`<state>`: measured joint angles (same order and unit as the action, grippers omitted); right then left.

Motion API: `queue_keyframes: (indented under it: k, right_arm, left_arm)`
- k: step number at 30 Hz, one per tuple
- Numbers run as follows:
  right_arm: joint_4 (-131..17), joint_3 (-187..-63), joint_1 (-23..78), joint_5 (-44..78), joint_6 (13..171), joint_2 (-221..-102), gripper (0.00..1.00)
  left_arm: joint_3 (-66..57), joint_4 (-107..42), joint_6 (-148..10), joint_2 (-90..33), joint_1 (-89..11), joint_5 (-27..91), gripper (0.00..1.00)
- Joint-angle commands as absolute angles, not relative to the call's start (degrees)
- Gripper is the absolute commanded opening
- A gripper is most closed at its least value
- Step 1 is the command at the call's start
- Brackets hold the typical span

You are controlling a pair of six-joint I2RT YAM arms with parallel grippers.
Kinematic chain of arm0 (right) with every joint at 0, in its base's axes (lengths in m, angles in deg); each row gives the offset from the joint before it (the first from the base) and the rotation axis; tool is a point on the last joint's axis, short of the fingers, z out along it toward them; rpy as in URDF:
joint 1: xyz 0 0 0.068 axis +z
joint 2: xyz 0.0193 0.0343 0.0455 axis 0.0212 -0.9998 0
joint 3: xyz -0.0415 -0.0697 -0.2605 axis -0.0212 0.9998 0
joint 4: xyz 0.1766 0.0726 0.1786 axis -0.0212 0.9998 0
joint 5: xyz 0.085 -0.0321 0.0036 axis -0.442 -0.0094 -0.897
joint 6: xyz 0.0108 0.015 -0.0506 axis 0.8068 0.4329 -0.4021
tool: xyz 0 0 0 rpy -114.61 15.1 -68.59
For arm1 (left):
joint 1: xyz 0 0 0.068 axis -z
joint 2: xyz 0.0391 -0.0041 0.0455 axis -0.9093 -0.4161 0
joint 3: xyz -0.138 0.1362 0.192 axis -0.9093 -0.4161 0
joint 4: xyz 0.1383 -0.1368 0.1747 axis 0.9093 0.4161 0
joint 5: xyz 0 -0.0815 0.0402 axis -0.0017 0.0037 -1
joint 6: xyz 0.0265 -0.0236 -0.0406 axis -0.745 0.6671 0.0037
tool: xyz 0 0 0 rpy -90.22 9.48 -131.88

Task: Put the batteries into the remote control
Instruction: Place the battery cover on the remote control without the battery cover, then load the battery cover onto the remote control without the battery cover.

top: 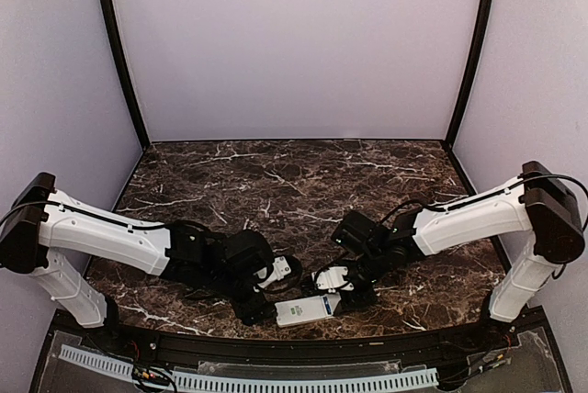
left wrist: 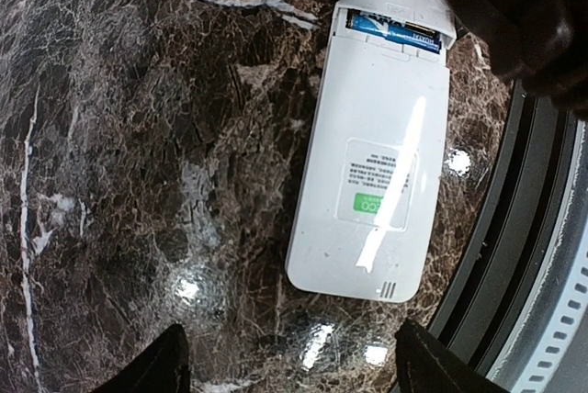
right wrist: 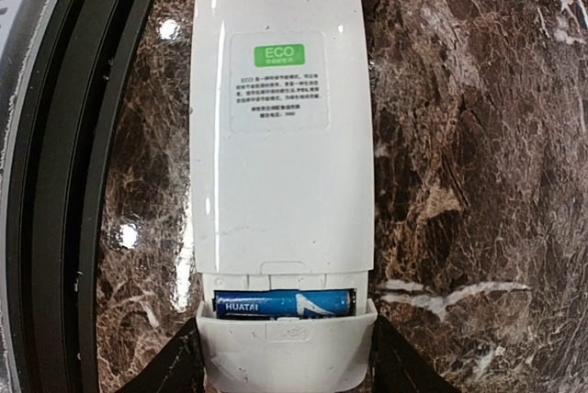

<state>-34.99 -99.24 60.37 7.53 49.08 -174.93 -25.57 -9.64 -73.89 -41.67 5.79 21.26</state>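
Right end effector [right wrist: 287, 361] opens around the cover plate [right wrist: 289, 349] at the open end of the face-down remote control [right wrist: 280, 163], one battery [right wrist: 283, 303] inside, on the surface [right wrist: 459, 182]; left end effector [left wrist: 294, 370] stands apart, empty.

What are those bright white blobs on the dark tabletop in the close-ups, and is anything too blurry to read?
Left wrist view: glare dots the polished marble table and streaks across the remote control; its label is too soft to read. Right wrist view: fewer hotspots, and the label and the battery print are sharp. Top external view: no hotspots, but everything is small and dim.
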Motion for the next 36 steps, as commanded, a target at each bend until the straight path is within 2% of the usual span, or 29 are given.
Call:
queue_keyframes:
  k: [1, 13, 16, 20, 21, 22, 30, 36]
  right_arm:
    - [-33.7, -100.0, 61.5, 8.1, 49.6, -177.2, 0.56]
    - [-32.8, -100.5, 61.5, 7.6, 49.6, -177.2, 0.65]
    - [-32.5, -100.9, 61.5, 7.5, 49.7, -176.4, 0.70]
    - [-32.4, -101.9, 61.5, 6.8, 50.3, -174.9, 0.80]
    - [-32.4, -102.3, 61.5, 6.7, 50.5, -174.2, 0.92]
    - [-32.5, -102.8, 61.5, 6.5, 50.8, -173.1, 0.98]
    - [-37.3, -103.1, 57.8, 4.5, 57.4, -160.8, 0.99]
    - [-55.2, -97.1, 51.1, 7.4, 77.7, -145.2, 0.99]
  left_arm:
    - [-25.8, -9.1, -74.0, -42.3, 5.6, 22.2, 0.76]
    - [-25.8, -9.2, -74.0, -42.2, 5.6, 22.6, 0.77]
    - [-25.8, -9.2, -74.0, -42.3, 5.6, 22.7, 0.77]
    - [-26.0, -9.8, -74.0, -42.3, 5.6, 23.1, 0.77]
    - [-26.0, -9.8, -74.0, -42.3, 5.6, 23.2, 0.77]
    - [-26.1, -9.8, -74.0, -42.4, 5.6, 23.2, 0.77]
    - [-26.5, -9.9, -73.6, -41.1, 5.6, 21.8, 0.77]
    - [-26.3, -11.0, -70.0, -39.0, 5.6, 18.6, 0.77]
